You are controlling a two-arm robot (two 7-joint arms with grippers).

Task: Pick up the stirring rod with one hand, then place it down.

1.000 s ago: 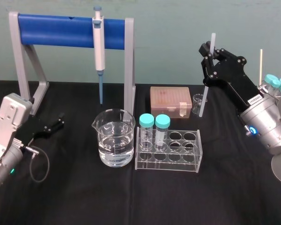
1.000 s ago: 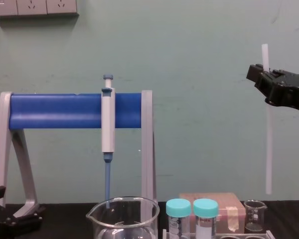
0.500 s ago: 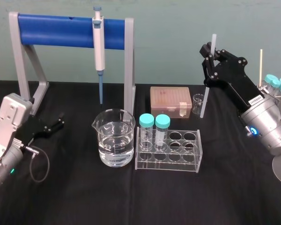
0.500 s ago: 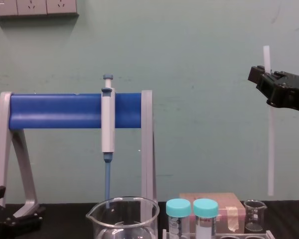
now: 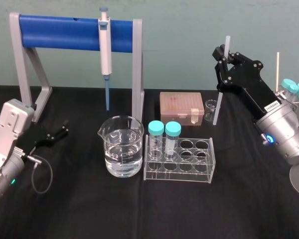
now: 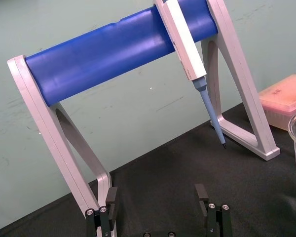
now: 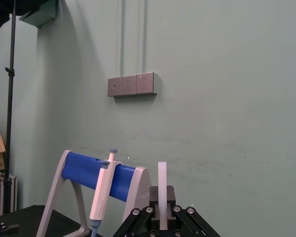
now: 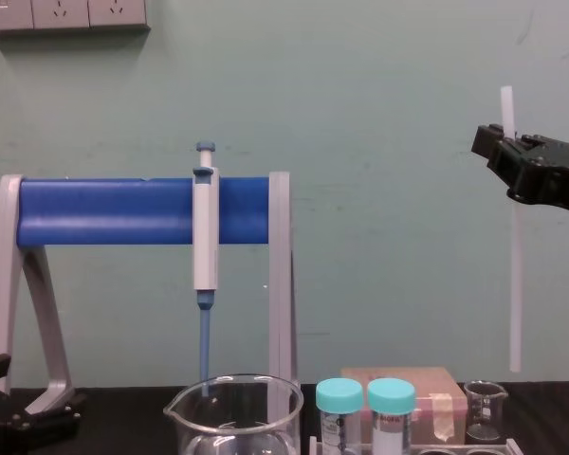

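The stirring rod (image 5: 218, 102) is a thin translucent white stick, held upright in the air above the table's back right. My right gripper (image 5: 223, 56) is shut on it near its upper end; the rod's lower end hangs to the right of a tiny glass beaker (image 5: 211, 110). In the chest view the rod (image 8: 515, 275) hangs straight down from the black right gripper (image 8: 501, 142). From the right wrist the rod (image 7: 162, 187) rises between the closed fingers. My left gripper (image 5: 60, 131) rests low at the left with its fingers (image 6: 112, 207) apart and nothing between them.
A grey stand with a blue bar (image 5: 74, 33) carries a white-and-blue pipette (image 5: 105, 55) at the back. A water-filled beaker (image 5: 121, 146), a clear rack (image 5: 179, 159) with two teal-capped tubes and a pink tip box (image 5: 181, 106) occupy the middle.
The right gripper and the rod shifted very slightly to the right and down a second ago, then held still. The left arm has stayed in place.
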